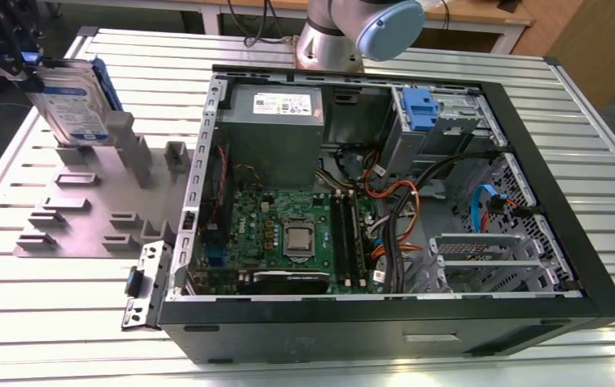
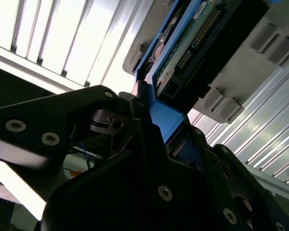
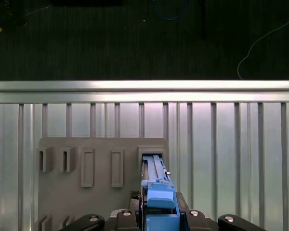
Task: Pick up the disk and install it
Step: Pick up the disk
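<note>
- Closed the fingers [image 2: 139, 108] of the gripper [image 1: 27, 68] on the blue carrier bracket [image 3: 160, 207] at the upper edge of the disk [image 1: 71, 105]; pressed it from both sides, as far as the second wrist view told
- Found the disk upright at the exterior view's left, over the grey holder plate [image 1: 103, 222] on the tabletop [image 1: 49, 298], well apart from the open computer case [image 1: 597, 274]
- Could not tell whether the lower edge was clear of its slot [image 3: 151, 155] or touching it; in the first wrist view looked in line with that slot
- Judged the step in hand to be the lift out of the holder: best done straight up along the slot, without tilt, because the grey upright posts [image 1: 120, 137] stood just beside the disk and could catch the bracket
- Judged the hold as narrow, on plastic at one end only, so a slow and even pull seemed wiser than a quick one; a swing of the hanging lower part could loosen it
- Noted loose cables [image 1: 393, 201] inside the case, near the drive bay [image 1: 420, 109] with its blue part
</note>
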Motion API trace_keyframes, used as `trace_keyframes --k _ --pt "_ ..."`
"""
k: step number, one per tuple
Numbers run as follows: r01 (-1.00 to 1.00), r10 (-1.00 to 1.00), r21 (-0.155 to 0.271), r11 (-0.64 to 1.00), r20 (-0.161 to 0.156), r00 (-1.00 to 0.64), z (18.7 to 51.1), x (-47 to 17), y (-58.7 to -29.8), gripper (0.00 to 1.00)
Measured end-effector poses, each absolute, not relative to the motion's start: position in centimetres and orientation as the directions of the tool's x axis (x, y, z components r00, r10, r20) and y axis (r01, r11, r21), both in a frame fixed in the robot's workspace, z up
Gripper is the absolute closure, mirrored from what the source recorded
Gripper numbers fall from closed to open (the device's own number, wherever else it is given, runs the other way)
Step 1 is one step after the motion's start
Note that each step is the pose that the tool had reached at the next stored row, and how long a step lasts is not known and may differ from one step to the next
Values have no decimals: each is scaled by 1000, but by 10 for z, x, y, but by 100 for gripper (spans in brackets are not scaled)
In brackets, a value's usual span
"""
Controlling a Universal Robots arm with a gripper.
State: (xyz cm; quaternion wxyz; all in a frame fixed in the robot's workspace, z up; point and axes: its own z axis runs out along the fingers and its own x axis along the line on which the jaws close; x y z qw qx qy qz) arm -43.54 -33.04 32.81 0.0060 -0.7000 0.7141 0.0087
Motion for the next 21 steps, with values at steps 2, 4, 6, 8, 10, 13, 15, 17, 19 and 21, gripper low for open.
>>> trace_keyframes --k 2,4,6,8,10,13,15,17,19,21 --pt "-1000 -1000 4 20 -21 -20 330 -435 -330 64" --pt "-1000 -1000 4 20 -21 -20 332 -435 -330 64" --pt "-1000 -1000 4 20 -21 -20 334 -435 -330 64" --pt "-1000 -1000 4 20 -21 -20 337 -435 -330 64" --pt "-1000 -1000 4 20 -21 -20 340 -435 -330 64" --pt "-1000 -1000 4 20 -21 -20 340 -435 -330 64" --pt "-1000 -1000 4 20 -21 -20 342 -435 -330 64" --pt "-1000 -1000 4 20 -21 -20 342 -435 -330 64" --pt "-1000 -1000 4 20 -21 -20 343 -435 -330 64" --pt "-1000 -1000 4 20 -21 -20 343 -435 -330 64"
